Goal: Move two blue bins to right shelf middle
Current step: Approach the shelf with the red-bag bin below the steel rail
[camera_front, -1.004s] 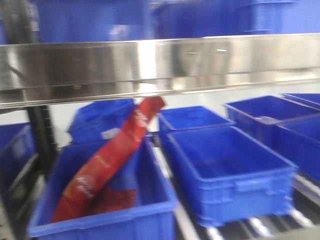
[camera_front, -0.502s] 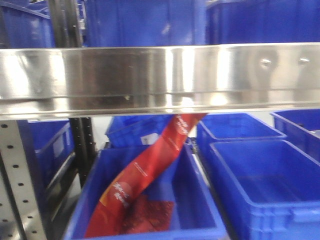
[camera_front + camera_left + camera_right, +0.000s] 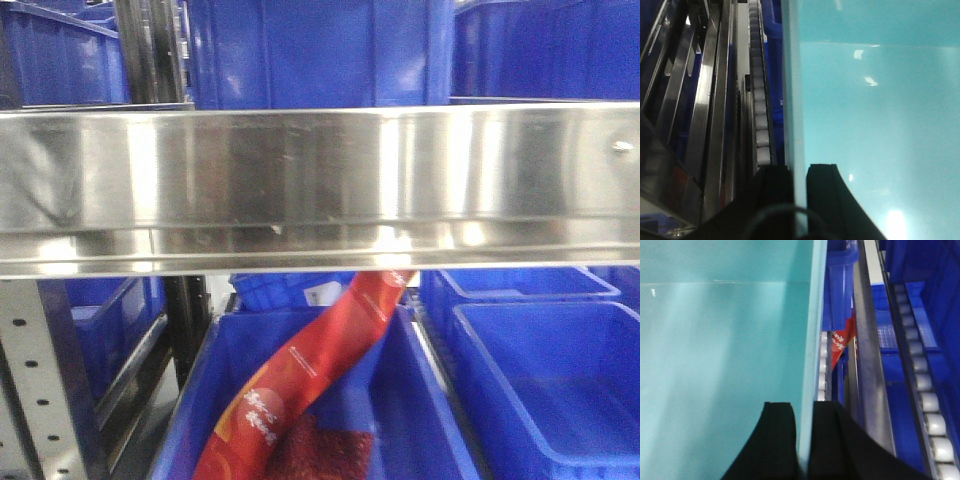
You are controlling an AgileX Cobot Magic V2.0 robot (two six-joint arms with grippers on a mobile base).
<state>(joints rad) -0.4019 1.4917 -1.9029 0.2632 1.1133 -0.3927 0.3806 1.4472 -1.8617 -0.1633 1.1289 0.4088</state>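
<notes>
Both grippers' jaws, left [image 3: 799, 177] and right [image 3: 804, 415], seemingly clamp a teal bin wall [image 3: 810, 340].

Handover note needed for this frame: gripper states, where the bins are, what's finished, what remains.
Left gripper: shut on the wall of a teal bin.
Right gripper: shut on the opposite wall of the same bin.
Front view faces the steel shelf beam; below it a blue bin holds a red bag.
Done: bin grasped by both arms.
Left: placing it; whether any bin is delivered cannot be told.
</notes>
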